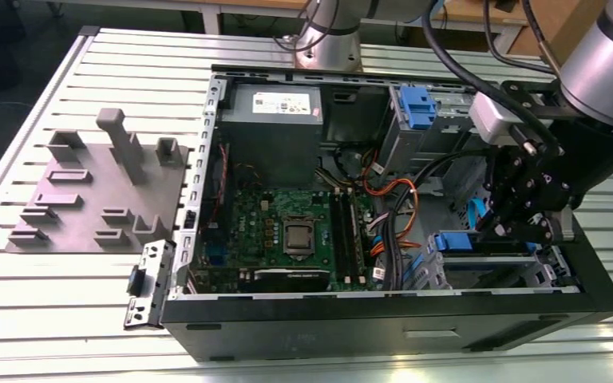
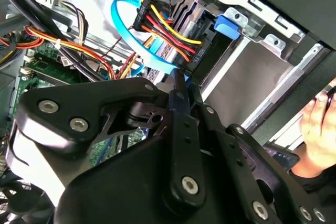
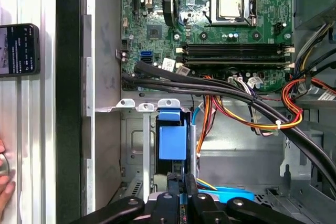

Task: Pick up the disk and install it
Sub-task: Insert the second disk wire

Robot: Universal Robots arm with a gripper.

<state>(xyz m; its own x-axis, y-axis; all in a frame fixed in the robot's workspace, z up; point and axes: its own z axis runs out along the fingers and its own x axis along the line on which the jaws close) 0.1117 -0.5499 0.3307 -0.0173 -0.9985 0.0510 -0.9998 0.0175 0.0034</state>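
Observation:
My black gripper [image 1: 501,231] hangs inside the open computer case [image 1: 195,199], over the drive cage [image 1: 488,262] at the exterior view's right. Its fingers are shut together in both wrist views [image 2: 178,85] [image 3: 181,181]. A thin blue strip shows right at the fingertips; I cannot tell whether it is pinched or lies behind them. Just beyond the tips a blue plastic piece [image 3: 172,140] [image 2: 231,24] [image 1: 456,242] stands in a cage slot. The disk's metal body and label are hidden. A black connector [image 2: 202,45] with red and yellow wires sits beside the fingers.
Thick black cables [image 3: 220,90] and a blue flat cable [image 2: 123,30] cross the case near the gripper. The motherboard [image 1: 285,231] lies in the middle. A grey fixture block [image 1: 93,191] stands on the slatted table. A person's hand [image 2: 317,124] and a phone [image 3: 18,48] are beside the case.

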